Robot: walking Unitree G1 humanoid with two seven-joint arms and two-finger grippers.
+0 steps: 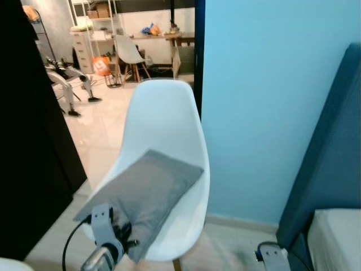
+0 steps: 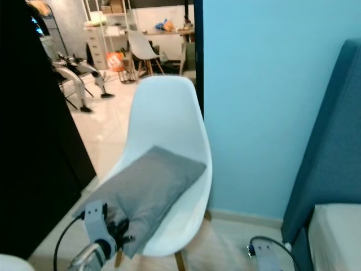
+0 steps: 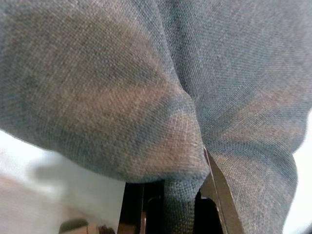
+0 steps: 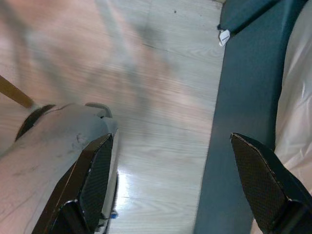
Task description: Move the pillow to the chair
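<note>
A grey woven pillow [image 1: 144, 195] lies on the seat of a white shell chair [image 1: 166, 121], its far corner toward the chair's right edge and its near end hanging over the seat's front left edge. The fabric is a coarse, plain weave, soft and creased, bunched into a fold where the left gripper [image 1: 119, 232] pinches its near corner; in the left wrist view a tuck of the cloth [image 3: 183, 195] sits clamped between the black fingers. The right gripper [image 4: 183, 183] hangs low beside a dark blue bed frame [image 4: 243, 122] over pale wood flooring [image 4: 156, 73], its two fingers spread wide and holding nothing. Behind the chair stands a light blue wall [image 1: 265, 101], and through the doorway a second white chair [image 1: 128, 52] and shelving [image 1: 93, 28] appear, apparently stacked with boxes, though the distance blurs them.
</note>
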